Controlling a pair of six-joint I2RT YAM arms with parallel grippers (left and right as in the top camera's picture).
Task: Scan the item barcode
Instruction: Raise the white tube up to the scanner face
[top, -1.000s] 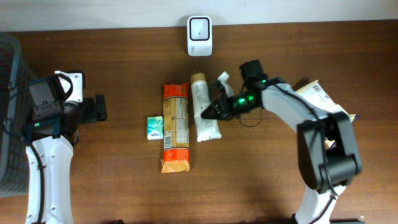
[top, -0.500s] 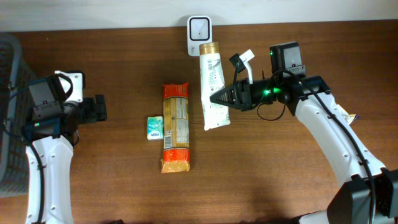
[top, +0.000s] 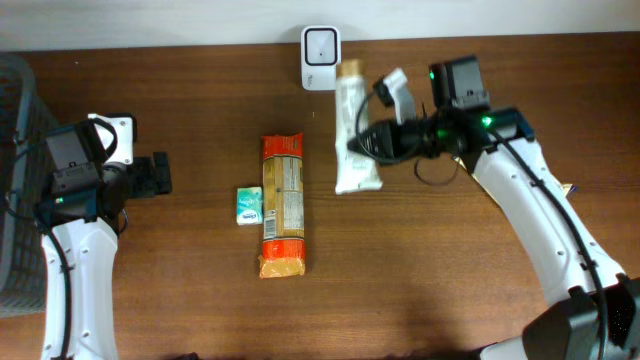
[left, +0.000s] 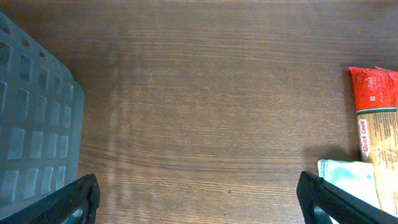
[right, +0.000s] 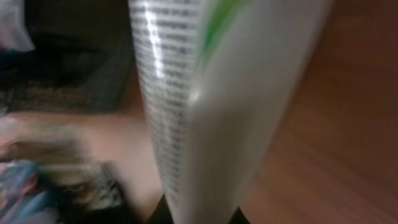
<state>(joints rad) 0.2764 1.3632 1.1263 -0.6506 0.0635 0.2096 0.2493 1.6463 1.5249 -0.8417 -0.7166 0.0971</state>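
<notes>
Tube (top: 352, 110) in right gripper (top: 360, 144), nearer scanner (top: 320, 45) (cap beside)

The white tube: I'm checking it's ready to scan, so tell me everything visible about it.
The white tube is long, soft-looking plastic, with a tan cap at the far end and a flat crimped near end. The right gripper is shut on it near the middle, from the side. Its cap sits beside the white scanner; whether they touch is unclear. The blurred right wrist view shows fine print and a green mark on it.
</notes>
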